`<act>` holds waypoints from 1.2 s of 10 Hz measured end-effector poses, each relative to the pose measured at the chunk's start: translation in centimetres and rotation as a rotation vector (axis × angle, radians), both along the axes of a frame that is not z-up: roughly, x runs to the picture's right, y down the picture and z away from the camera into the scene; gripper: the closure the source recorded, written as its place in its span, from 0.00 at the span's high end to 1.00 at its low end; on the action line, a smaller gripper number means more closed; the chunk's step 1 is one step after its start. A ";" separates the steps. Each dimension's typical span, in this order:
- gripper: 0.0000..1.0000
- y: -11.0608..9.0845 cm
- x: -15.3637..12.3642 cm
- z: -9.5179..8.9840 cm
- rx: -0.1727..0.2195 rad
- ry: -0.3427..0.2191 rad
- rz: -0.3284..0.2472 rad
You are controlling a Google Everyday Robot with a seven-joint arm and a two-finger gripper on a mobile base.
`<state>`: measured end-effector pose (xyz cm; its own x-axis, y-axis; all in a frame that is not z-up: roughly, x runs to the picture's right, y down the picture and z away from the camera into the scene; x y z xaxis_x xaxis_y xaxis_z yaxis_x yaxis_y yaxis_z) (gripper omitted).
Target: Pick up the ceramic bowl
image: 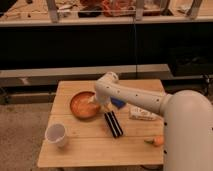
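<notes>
- The robot's body (189,131), a smooth, rounded white shell, fills the near right corner and overlaps the table's right edge.
- The wooden table (90,150) is pale, matte and built of planks running left to right.
- A white cup (56,134) stands upright near the front left corner. It is plain, slightly tapered and open at the top.
- A small round orange object (158,141) lies near the front right, just beside the robot's body. What it is cannot be told.
- A flat black bar (113,124) with lengthwise ridges lies near the table's middle, angled toward the front.
- A flat white packet (143,114) lies to its right, partly under the arm.
- The ceramic bowl (81,106) sits left of centre on the table. It is round and shallow, orange-terracotta with a darker rim.
- The gripper (95,103) is down at the bowl's right rim. Whether it is open or closed cannot be told.
- The arm (125,96), smooth white and tubular, bends at a rounded elbow above the bowl.
- A small blue object (118,103) shows just behind the arm.
- Beyond the table run a low grey ledge (50,75) and a cluttered upper counter (75,20).
</notes>
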<state>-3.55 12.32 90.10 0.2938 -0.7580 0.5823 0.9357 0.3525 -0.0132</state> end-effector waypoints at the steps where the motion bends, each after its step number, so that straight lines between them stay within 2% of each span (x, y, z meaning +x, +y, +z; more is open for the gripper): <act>1: 0.80 0.0 0.0 0.0 0.000 0.000 0.000; 11: 0.80 0.0 0.0 0.0 0.000 0.000 0.000; 12: 0.80 0.1 -0.1 0.2 -0.011 -0.002 0.004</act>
